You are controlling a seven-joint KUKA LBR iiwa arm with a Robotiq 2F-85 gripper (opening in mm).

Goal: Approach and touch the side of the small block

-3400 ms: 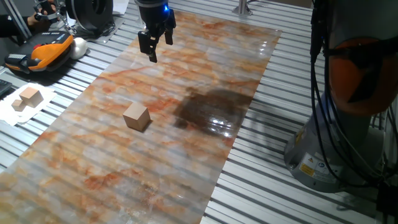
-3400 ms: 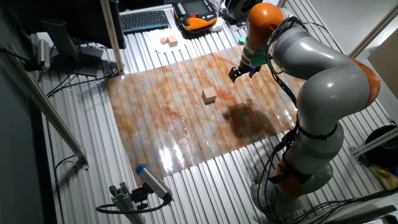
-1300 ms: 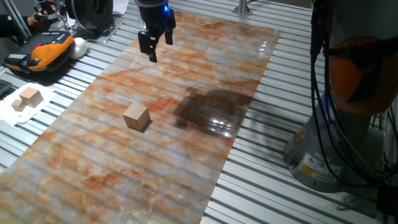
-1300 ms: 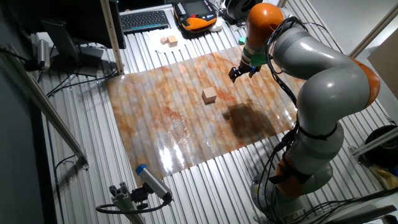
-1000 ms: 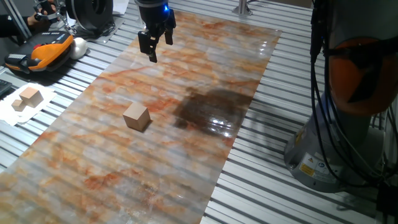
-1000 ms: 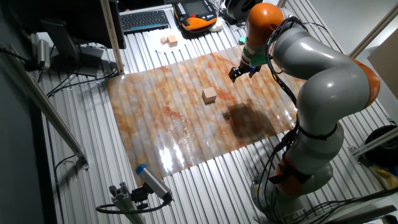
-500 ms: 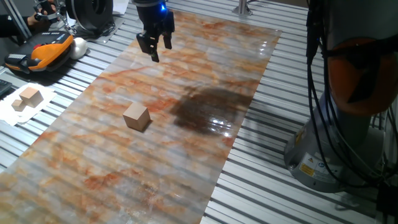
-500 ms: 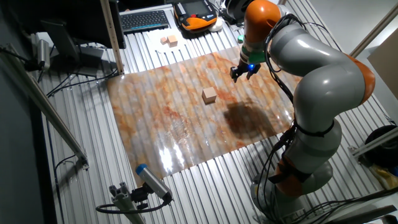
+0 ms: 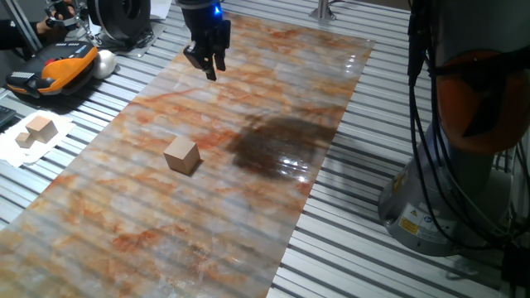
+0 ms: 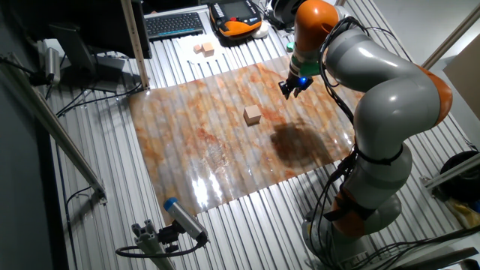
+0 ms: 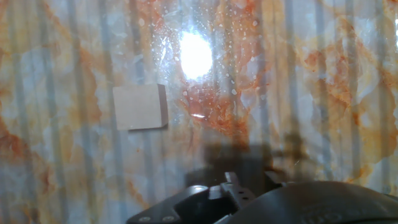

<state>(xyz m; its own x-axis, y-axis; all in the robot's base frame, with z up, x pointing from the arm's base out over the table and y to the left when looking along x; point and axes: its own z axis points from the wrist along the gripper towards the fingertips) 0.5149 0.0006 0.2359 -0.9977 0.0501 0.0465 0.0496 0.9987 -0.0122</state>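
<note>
Light-tan wooden cube, the small block (image 9: 181, 155) (image 10: 253, 115) (image 11: 140, 107), sits flat on the glossy orange-and-grey marbled sheet (image 9: 248, 207) (image 10: 195, 142), about midway along its length and nearer the edge facing the pale blocks on paper (image 9: 35, 131). Well apart from it, the black two-finger gripper (image 9: 207, 64) (image 10: 291, 88) hangs above the sheet's far end, fingers close together, holding nothing; whether they are fully closed I cannot tell.
</note>
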